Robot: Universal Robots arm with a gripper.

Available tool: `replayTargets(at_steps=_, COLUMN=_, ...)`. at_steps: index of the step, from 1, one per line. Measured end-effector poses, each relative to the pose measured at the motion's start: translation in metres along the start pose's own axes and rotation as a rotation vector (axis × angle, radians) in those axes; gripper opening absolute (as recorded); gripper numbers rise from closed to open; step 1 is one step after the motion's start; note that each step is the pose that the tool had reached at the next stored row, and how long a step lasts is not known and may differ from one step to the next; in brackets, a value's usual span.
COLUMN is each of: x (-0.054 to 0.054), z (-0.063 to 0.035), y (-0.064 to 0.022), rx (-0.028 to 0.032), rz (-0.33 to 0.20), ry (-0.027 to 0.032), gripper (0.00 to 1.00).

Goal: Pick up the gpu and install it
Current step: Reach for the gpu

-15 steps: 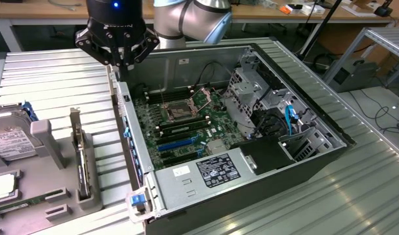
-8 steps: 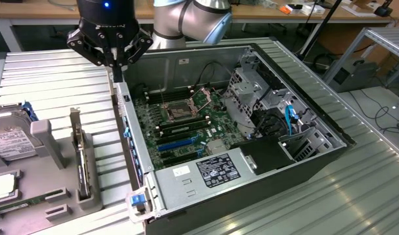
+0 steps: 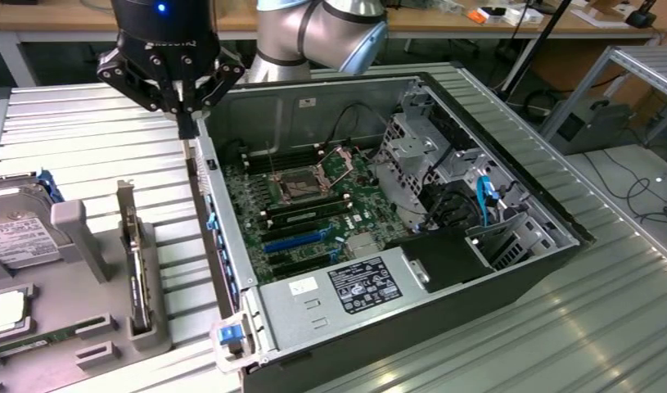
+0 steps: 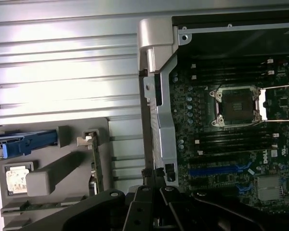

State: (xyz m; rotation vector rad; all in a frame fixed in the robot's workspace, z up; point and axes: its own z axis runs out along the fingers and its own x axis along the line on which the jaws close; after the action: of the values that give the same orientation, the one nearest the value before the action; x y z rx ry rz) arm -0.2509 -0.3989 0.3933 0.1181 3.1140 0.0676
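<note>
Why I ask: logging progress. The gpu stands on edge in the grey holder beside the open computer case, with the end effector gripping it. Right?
Not quite: the end effector is shut on nothing, above the computer case's rim, apart from the gpu. The exterior view shows it.

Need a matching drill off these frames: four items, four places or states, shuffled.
1 gpu
2 hard drive
3 CPU socket
4 hand

A on the motherboard inside the open case
B shut, above the case rim
C on edge in the grey holder
D white label up, at the exterior view's left edge

Pairs: 1-C, 2-D, 3-A, 4-B
</note>
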Motion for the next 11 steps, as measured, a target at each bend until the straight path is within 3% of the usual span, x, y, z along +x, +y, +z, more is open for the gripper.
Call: replayTargets(at_steps=11, x=0.021, z=-0.0005, y=-0.0015, rx=-0.0001, rz=0.0, ry=-0.0001, gripper=0.11)
